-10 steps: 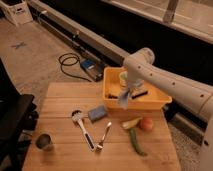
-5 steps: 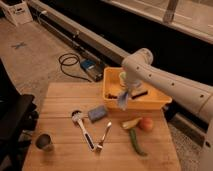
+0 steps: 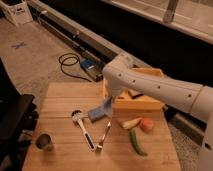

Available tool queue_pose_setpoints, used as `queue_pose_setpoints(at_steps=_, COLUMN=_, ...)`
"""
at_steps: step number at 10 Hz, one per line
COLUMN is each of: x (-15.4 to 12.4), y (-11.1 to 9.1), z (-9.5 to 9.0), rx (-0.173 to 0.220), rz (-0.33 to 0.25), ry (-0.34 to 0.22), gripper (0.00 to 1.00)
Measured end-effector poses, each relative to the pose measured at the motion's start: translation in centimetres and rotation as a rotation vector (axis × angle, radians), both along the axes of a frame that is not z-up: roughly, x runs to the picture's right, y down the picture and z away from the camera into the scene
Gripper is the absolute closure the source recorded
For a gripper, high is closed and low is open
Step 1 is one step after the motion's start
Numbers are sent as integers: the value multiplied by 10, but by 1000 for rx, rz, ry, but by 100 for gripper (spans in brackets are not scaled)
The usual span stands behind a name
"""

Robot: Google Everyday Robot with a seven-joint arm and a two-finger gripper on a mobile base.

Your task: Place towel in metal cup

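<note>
Towel [image 3: 107, 107]: soft, light, limp cloth, pinched at its upper edge by the closed gripper [image 3: 109, 101], hanging well right of the cup [image 3: 44, 142].

A black cable [image 3: 70, 64] lies coiled on the grey concrete floor [image 3: 35, 52] behind the wooden tabletop [image 3: 57, 97]. A white box [image 3: 17, 11] sits at the far left, in dim light.
</note>
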State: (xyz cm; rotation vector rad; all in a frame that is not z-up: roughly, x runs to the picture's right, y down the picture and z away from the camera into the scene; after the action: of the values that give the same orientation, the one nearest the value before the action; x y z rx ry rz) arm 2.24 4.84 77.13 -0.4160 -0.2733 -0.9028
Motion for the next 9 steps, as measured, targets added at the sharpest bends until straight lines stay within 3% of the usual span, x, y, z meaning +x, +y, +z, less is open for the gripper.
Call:
queue_pose_setpoints(at_steps=2, x=-50, y=15, z=-4, rx=-20, rz=-87, ry=-81, gripper=100)
queue_pose_setpoints(at_steps=5, x=-114, y=50, z=-11, rx=-81, rz=-202, ry=-199, gripper=100)
queue_pose_setpoints(at_steps=9, x=-113, y=49, z=-10, rx=-77, rz=-206, ry=-199, gripper=100)
